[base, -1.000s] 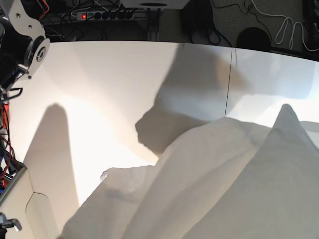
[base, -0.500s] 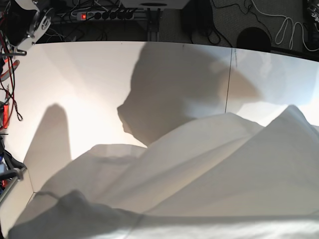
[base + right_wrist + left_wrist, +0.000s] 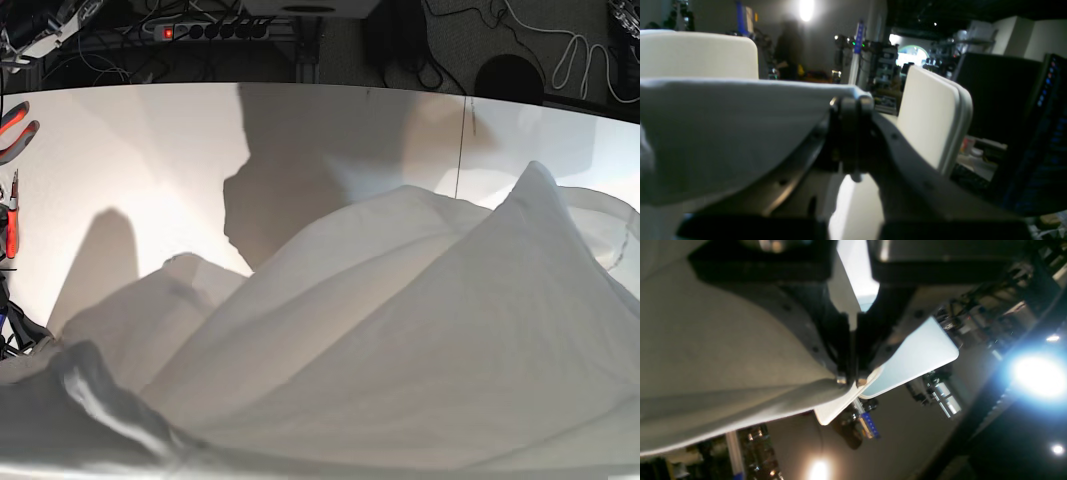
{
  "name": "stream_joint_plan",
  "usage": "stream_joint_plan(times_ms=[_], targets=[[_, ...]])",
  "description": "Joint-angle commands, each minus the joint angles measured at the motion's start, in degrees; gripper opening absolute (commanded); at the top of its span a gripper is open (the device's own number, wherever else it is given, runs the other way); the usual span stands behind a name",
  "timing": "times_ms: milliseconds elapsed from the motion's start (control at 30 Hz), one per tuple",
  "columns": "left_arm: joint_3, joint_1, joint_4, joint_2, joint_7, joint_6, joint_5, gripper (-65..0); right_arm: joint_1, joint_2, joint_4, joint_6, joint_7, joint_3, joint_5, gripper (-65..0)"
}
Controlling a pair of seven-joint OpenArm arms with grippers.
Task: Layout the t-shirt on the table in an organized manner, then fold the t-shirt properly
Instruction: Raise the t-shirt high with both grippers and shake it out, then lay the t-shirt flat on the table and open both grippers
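Observation:
The white t-shirt (image 3: 420,340) hangs lifted and billowing over the near half of the table (image 3: 150,150), filling the lower base view. Neither gripper shows in the base view. In the left wrist view my left gripper (image 3: 849,380) is shut on the edge of the t-shirt (image 3: 723,366), which stretches away to the left. In the right wrist view my right gripper (image 3: 851,100) is shut on another edge of the t-shirt (image 3: 723,133), pulled taut to the left. Both cameras look out across the room.
A dark seam line (image 3: 460,150) crosses the table at the right. Behind the far edge lie a power strip (image 3: 205,30) and cables (image 3: 570,50). Red-handled tools (image 3: 15,130) lie at the left edge. White panels (image 3: 930,120) stand beyond the right gripper.
The t-shirt has spread wider and risen, now covering the whole lower base view; its shadow on the table has shifted left. The arm seen at upper left has moved up toward the corner, still partly in view.

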State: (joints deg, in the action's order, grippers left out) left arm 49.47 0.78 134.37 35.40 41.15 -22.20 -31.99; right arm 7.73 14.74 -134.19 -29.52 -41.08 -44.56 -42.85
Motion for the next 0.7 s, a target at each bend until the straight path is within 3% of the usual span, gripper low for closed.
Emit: stream_joint_plan(times_ms=[0,133,333,567,667], targets=[[0.2,0.2,0.6,1.3,-1.0,0.5,0.4,-65.0,0.0,0.7,-0.8,0.8,1.6,-0.1,0.0,-65.0],[-5.7,-0.6,-3.1,1.3,-2.0,0.3,-0.3,-65.0,-1.9,0.6,-0.8,0.8,1.7,4.5,2.3,-65.0],[-22.8,5.2,-18.6,1.3,-6.3,0.3,3.0,-65.0,0.0,0.3,3.7,1.7,6.3,18.4,12.8,-65.0],[-41.4,24.5,-49.2,1.1,-12.8,-0.5,5.1,-65.0,13.8,0.3,33.2,7.5,12.6,31.9,27.1,-65.0],[-47.3,33.4,-64.1,-1.3,-17.9,-1.0,6.2,-65.0,22.3,-0.3,50.6,8.8,16.4,34.6,30.5,-65.0]])
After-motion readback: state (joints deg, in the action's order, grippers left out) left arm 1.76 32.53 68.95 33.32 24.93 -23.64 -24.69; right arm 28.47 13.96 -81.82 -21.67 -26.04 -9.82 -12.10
